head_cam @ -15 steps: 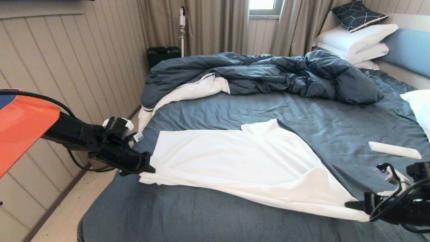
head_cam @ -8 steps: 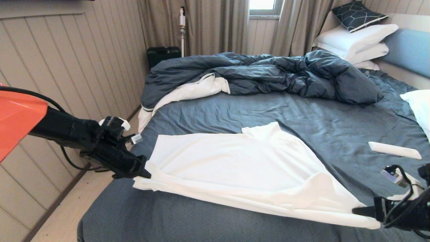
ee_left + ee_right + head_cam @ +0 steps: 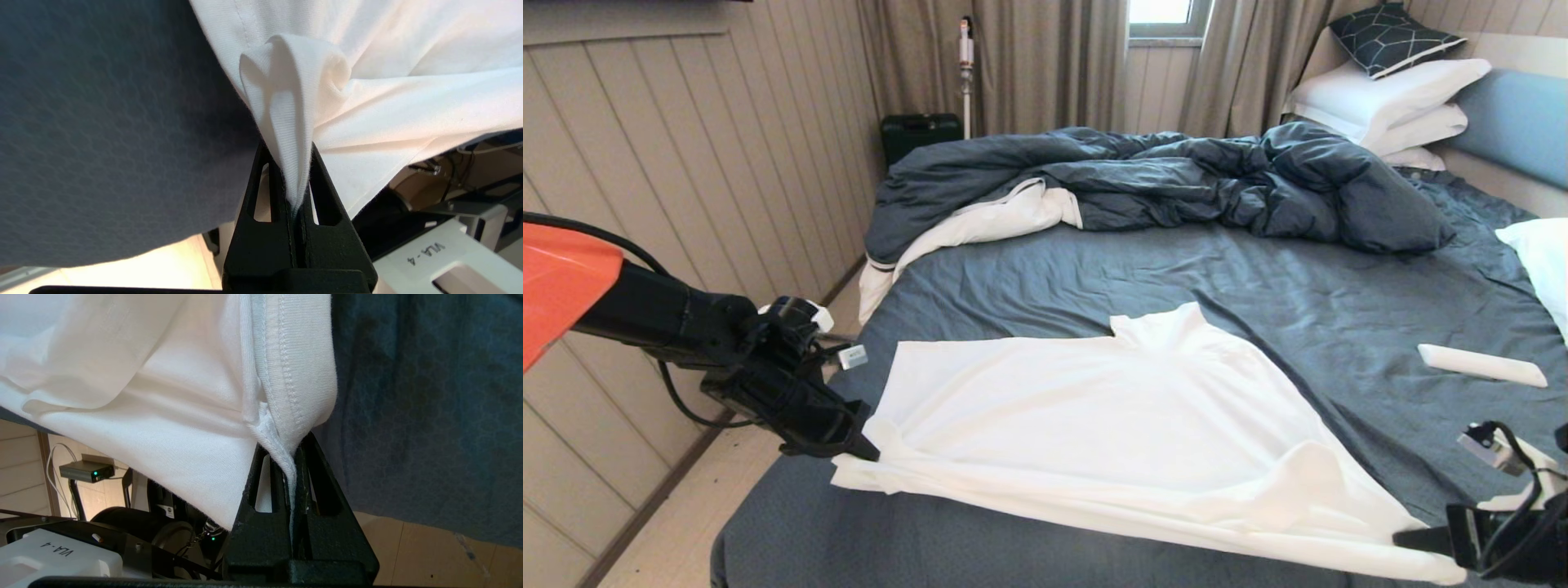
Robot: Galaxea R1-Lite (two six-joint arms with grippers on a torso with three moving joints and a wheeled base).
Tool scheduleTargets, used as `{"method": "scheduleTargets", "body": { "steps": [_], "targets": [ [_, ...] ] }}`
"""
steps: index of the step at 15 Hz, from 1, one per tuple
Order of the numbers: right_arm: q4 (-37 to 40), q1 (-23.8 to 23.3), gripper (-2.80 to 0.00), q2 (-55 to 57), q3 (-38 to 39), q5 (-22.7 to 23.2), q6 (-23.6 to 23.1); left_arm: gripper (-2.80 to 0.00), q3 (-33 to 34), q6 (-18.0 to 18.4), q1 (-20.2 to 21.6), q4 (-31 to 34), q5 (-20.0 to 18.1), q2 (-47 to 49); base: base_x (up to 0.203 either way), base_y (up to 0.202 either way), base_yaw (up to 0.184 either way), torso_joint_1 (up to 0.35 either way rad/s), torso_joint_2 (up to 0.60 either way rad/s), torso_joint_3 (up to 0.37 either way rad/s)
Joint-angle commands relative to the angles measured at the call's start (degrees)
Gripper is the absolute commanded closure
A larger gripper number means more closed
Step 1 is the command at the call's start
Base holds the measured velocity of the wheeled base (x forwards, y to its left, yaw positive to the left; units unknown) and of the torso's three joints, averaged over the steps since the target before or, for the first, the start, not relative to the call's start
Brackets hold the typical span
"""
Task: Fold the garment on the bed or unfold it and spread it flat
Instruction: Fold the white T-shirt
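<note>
Evidently the left gripper pinched the white shirt (image 3: 1111,425) hem corner and the right gripper its collar end; even tension would flatten it on the bed (image 3: 1258,278)

White robot part (image 3: 439,255) reads "VLA-4", upside down.
</note>
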Motion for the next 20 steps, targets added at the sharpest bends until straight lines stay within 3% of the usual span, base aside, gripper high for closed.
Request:
{"method": "scheduleTargets", "body": {
  "steps": [1,6,10,11,16,20],
  "targets": [
    [-0.1,-0.2,0.00,1.0,0.5,0.2,-0.2,0.00,0.8,0.0,0.0,0.1,-0.2,0.4,0.000,0.000,0.000,0.000,0.00,0.000],
    [-0.3,-0.3,0.00,1.0,1.1,0.1,-1.6,0.00,2.2,0.1,-0.1,-0.9,-0.8,1.3,0.000,0.000,0.000,0.000,0.00,0.000],
    [-0.4,-0.4,0.00,1.8,0.5,-0.4,-1.4,0.00,4.5,-0.1,-0.1,-7.4,-0.9,1.8,0.000,0.000,0.000,0.000,0.00,0.000],
    [-0.4,-0.3,-2.80,2.0,0.6,-0.5,-1.5,-2.80,4.9,0.1,-0.2,-7.9,-0.9,1.9,0.000,0.000,0.000,0.000,0.00,0.000],
    [-0.4,-0.8,-2.80,0.9,0.3,-0.5,-2.0,-2.80,5.1,-0.1,0.0,-8.3,-0.9,-0.6,0.000,0.000,0.000,0.000,0.00,0.000],
    [0.0,-1.4,-2.80,-4.2,-1.8,0.1,-1.4,-2.80,4.4,-0.2,2.5,-8.3,-0.9,-5.7,0.000,0.000,0.000,0.000,0.00,0.000]
  ]
}}
